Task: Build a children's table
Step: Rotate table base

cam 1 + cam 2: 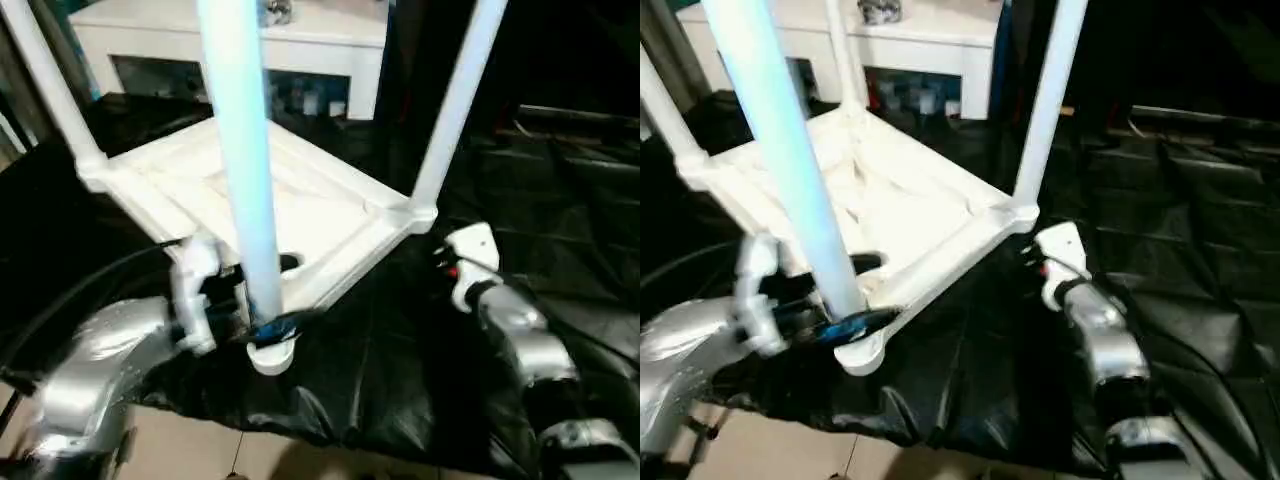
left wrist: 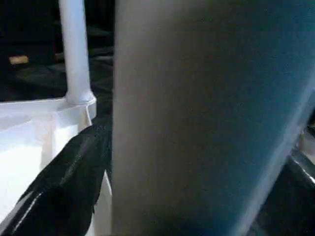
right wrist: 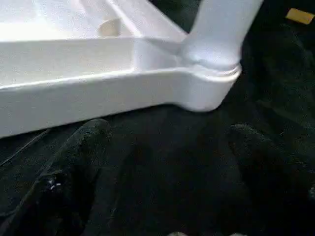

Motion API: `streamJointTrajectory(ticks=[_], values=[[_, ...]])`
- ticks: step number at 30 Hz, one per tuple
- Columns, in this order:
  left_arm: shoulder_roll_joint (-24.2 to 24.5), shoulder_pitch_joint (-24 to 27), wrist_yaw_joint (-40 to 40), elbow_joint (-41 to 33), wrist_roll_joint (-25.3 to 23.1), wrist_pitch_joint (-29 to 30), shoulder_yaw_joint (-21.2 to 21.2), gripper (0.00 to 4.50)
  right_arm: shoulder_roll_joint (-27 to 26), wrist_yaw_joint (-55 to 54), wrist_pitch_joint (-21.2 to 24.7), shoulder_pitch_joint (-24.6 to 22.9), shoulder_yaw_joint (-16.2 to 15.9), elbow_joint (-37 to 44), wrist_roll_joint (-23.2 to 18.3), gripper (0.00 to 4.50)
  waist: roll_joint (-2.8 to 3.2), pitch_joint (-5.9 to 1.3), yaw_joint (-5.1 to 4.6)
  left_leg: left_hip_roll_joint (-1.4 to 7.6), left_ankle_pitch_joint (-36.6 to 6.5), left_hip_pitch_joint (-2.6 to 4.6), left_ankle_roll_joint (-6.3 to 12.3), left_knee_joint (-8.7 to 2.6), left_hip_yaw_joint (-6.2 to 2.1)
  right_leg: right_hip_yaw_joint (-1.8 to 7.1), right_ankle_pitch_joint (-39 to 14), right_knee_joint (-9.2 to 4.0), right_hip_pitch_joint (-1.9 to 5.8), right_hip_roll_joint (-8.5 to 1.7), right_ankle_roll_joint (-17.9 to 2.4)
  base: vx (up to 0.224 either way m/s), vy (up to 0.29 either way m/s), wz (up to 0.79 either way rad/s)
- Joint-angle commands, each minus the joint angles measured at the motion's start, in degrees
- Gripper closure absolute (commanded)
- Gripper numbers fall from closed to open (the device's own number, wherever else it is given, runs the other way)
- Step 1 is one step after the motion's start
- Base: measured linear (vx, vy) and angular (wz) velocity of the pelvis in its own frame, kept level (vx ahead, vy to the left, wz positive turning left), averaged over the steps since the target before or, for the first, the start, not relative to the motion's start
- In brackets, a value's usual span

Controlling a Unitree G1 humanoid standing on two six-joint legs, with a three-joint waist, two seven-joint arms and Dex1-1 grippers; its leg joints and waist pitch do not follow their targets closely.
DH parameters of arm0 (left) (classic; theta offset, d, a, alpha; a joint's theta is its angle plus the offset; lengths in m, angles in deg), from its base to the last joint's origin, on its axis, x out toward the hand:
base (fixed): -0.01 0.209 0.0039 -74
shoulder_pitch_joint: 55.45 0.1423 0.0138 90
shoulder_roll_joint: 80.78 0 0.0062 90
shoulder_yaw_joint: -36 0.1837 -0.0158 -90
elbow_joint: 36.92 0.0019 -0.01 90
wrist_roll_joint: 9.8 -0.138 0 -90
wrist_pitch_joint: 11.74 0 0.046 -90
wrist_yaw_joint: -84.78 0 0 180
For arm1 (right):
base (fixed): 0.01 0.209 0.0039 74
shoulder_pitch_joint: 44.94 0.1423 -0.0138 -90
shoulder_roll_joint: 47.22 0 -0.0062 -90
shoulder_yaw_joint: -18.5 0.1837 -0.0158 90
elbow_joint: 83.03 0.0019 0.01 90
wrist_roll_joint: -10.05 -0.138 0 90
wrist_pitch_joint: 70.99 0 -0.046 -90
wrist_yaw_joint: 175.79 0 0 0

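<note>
The left tool (image 1: 262, 325) sat low at the nearest leg (image 1: 240, 160), its black fingers spread on either side of the tube just above the near corner socket (image 1: 272, 355) — around it, not clamped as far as I could see. The right tool (image 3: 162, 162) hung with its fingers wide apart and nothing between them, just short of the right-hand corner (image 3: 206, 93) of the table top (image 1: 300, 215).

The children's table lay upside down on the black-draped table (image 1: 400, 380), ribbed underside up, with a leg standing in each corner I could make out. It looked to me like all four legs were already seated, though the nearest one seemed to lean a little rather than stand true. The next move, I judged, would be for the left tool to move that tube sideways to the right, so that the whole table turned on the cloth.
</note>
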Motion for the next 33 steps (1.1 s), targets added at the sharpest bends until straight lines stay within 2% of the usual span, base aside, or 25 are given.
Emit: streamJointTrajectory(ticks=[1,2,3,5,6,10,11,12,13,15,18,19,20,21,23,24,25,27,28,29,30,33], values=[[-0.9,-1.6,-0.2,0.8,-0.5,-0.8,1.4,0.03,-0.8,0.0,0.8,0.3,-1.3,0.9,0.6,0.22,0.7,-3.45,0.15,0.34,-15.2,0.15,-0.76,-3.91,0.01,1.91,-17.7,-4.41,2.45,-2.82,-9.8,0.0,0.0,0.0],[-1.8,-2.5,-0.1,1.2,-0.4,-1.0,2.2,0.03,-1.5,0.3,0.7,0.7,-1.9,0.2,0.9,0.22,0.65,-3.38,0.09,0.38,-15.4,0.08,-0.72,-3.99,0.02,1.9,-17.6,-4.5,2.45,-2.79,-10.1,0.0,0.0,0.0],[-3.3,-3.8,0.0,1.8,-0.2,-1.2,3.5,0.03,-2.7,0.6,0.4,1.6,-2.9,-1.3,1.5,0.22,0.95,-3.34,0.05,0.4,-16.0,0.18,-0.78,-3.97,0.09,1.86,-17.6,-4.58,2.28,-2.76,-10.7,0.0,0.0,0.0],[-4.3,-4.7,0.1,2.5,-0.3,-1.5,4.3,0.03,-3.3,0.7,0.3,2.2,-3.5,-2.2,2.0,0.22,0.77,-3.44,0.11,0.48,-16.2,0.21,-0.83,-3.93,0.03,1.88,-16.9,-4.44,2.36,-2.89,-11.4,0.0,0.0,0.0],[-5.4,-5.5,0.4,3.4,-0.7,-2.2,5.4,0.03,-4.2,0.8,0.2,3.0,-3.9,-3.4,2.3,0.22,0.89,-3.36,0.15,0.55,-16.3,0.11,-0.76,-4.0,-0.03,1.88,-16.5,-4.38,2.39,-2.91,-11.8,0.0,0.0,0.0],[-9.6,-7.9,-0.8,5.7,-2.2,-3.1,9.1,0.03,-6.6,0.8,-0.4,6.2,-4.9,-7.1,3.1,0.22,0.52,-3.45,-0.14,0.52,-15.7,-0.07,-0.67,-3.92,-0.02,1.89,-16.3,-4.25,2.69,-2.98,-11.8,0.0,0.0,0.0],[-10.9,-8.8,-1.6,6.8,-3.2,-3.8,10.0,0.03,-6.9,0.7,-0.5,6.9,-5.0,-7.8,3.1,0.22,0.47,-3.44,0.01,0.56,-15.4,0.07,-0.64,-3.87,-0.01,1.91,-16.0,-4.32,2.66,-3.03,-11.7,0.0,0.0,0.0],[-12.7,-9.9,-2.5,8.4,-4.6,-5.3,11.0,0.03,-7.2,0.5,-0.6,7.6,-5.0,-8.6,3.2,0.22,0.34,-3.47,-0.07,0.48,-14.5,-0.19,-0.35,-3.84,0.01,1.93,-15.4,-4.24,2.87,-3.02,-11.7,0.0,0.0,0.0],[-13.9,-10.5,-3.5,9.6,-5.4,-6.3,11.6,0.03,-7.2,0.4,-0.8,8.0,-5.0,-9.1,3.3,0.22,0.41,-3.51,-0.01,0.46,-14.1,-0.17,-0.26,-3.77,0.02,1.91,-15.2,-4.28,2.86,-3.08,-11.7,0.0,0.0,0.0],[-17.6,-12.9,-6.6,13.9,-8.0,-8.7,13.3,0.03,-7.3,0.1,-1.4,8.8,-4.8,-10.4,3.3,0.22,0.11,-3.6,0.02,0.48,-12.7,-0.27,0.47,-3.6,0.14,1.94,-14.0,-4.35,2.96,-3.1,-11.8,0.0,0.0,0.0],[-19.6,-14.7,-8.6,17.5,-10.2,-10.9,14.2,0.03,-7.1,-0.4,-1.6,8.9,-4.4,-11.0,3.4,0.22,0.2,-3.66,0.02,0.46,-11.9,-0.58,0.86,-3.59,0.03,1.86,-12.9,-4.3,3.24,-3.17,-12.0,0.0,0.0,0.0],[-19.6,-14.7,-8.6,17.5,-10.2,-10.9,14.2,0.03,-7.1,-0.4,-1.6,8.9,-4.4,-11.0,3.4,0.22,0.14,-3.72,0.01,0.41,-11.9,-0.43,0.94,-3.53,0.1,1.85,-12.8,-4.3,3.15,-3.08,-12.0,0.0,0.0,0.0],[-21.9,-17.6,-11.8,22.8,-13.0,-13.6,14.6,0.03,-6.6,-0.8,-1.9,8.8,-3.4,-11.5,3.0,0.22,0.71,-3.71,0.06,0.43,-11.8,-0.52,1.09,-3.53,0.0,1.85,-12.6,-4.29,3.2,-3.2,-12.2,0.0,0.0,0.0],[-23.3,-19.9,-14.0,26.6,-14.9,-15.8,14.6,0.03,-6.1,-1.1,-2.2,8.7,-2.6,-11.9,2.8,0.22,0.74,-3.78,0.26,0.4,-12.6,-0.01,1.13,-3.36,0.17,1.91,-12.0,-4.45,3.06,-3.08,-12.6,0.0,0.0,0.0],[-24.3,-21.9,-16.8,30.2,-16.3,-17.7,14.0,0.03,-5.4,-1.6,-2.5,8.3,-2.0,-12.3,2.8,0.22,0.7,-3.74,0.29,0.32,-12.9,-0.22,1.12,-3.42,0.11,1.81,-11.7,-4.47,3.23,-3.02,-12.7,0.0,0.0,0.0],[-24.7,-22.8,-18.4,31.8,-17.3,-18.4,13.8,0.03,-5.1,-1.8,-2.7,8.3,-1.7,-12.5,2.8,0.22,0.44,-3.81,0.25,0.25,-12.5,-0.49,1.31,-3.43,-0.02,1.75,-11.4,-4.28,3.54,-3.1,-12.7,0.0,0.0,0.0],[-25.1,-23.8,-19.7,34.2,-18.0,-20.7,13.0,0.03,-4.7,-2.2,-2.9,8.0,-1.2,-12.7,2.6,0.22,0.96,-3.84,0.21,0.28,-12.8,-0.33,1.52,-3.32,0.0,1.7,-11.8,-4.59,3.35,-3.15,-12.7,0.0,0.0,0.0],[-25.5,-25.0,-21.6,37.3,-18.9,-22.8,12.1,0.03,-4.0,-2.9,-3.2,7.6,-0.3,-12.7,2.2,0.22,0.61,-3.91,0.25,0.09,-12.2,-0.53,2.09,-3.18,0.04,1.7,-12.2,-4.6,3.54,-3.19,-12.8,0.0,0.0,0.0],[-25.7,-25.2,-21.7,38.1,-18.7,-23.8,11.5,0.03,-3.4,-3.4,-3.3,7.2,0.1,-12.4,2.1,0.22,0.92,-3.93,0.35,0.07,-11.7,-0.54,2.37,-3.1,0.04,1.66,-12.5,-4.56,3.53,-3.22,-12.8,0.0,0.0,0.0],[-25.8,-25.3,-21.7,38.6,-18.6,-24.4,11.3,0.03,-3.2,-3.6,-3.4,7.0,0.3,-12.4,2.0,0.22,0.83,-3.98,0.42,0.1,-11.4,-0.54,2.62,-3.06,0.09,1.66,-12.6,-4.68,3.54,-3.26,-12.8,0.0,0.0,0.0],[-25.8,-25.1,-21.9,38.9,-18.3,-25.7,10.5,0.03,-2.5,-3.9,-3.5,6.4,1.0,-11.7,1.7,0.22,1.06,-4.01,0.58,0.12,-10.6,-0.6,2.96,-3.01,0.05,1.66,-12.3,-4.52,3.57,-3.27,-13.0,0.0,0.0,0.0],[-25.0,-23.7,-22.2,38.5,-17.5,-27.0,8.8,0.03,-0.7,-3.5,-3.5,4.3,2.8,-8.9,1.0,0.22,1.21,-4.05,0.93,0.21,-9.7,-0.66,3.95,-2.89,0.19,1.56,-11.5,-4.54,3.5,-3.16,-13.1,0.0,0.0,0.0]])
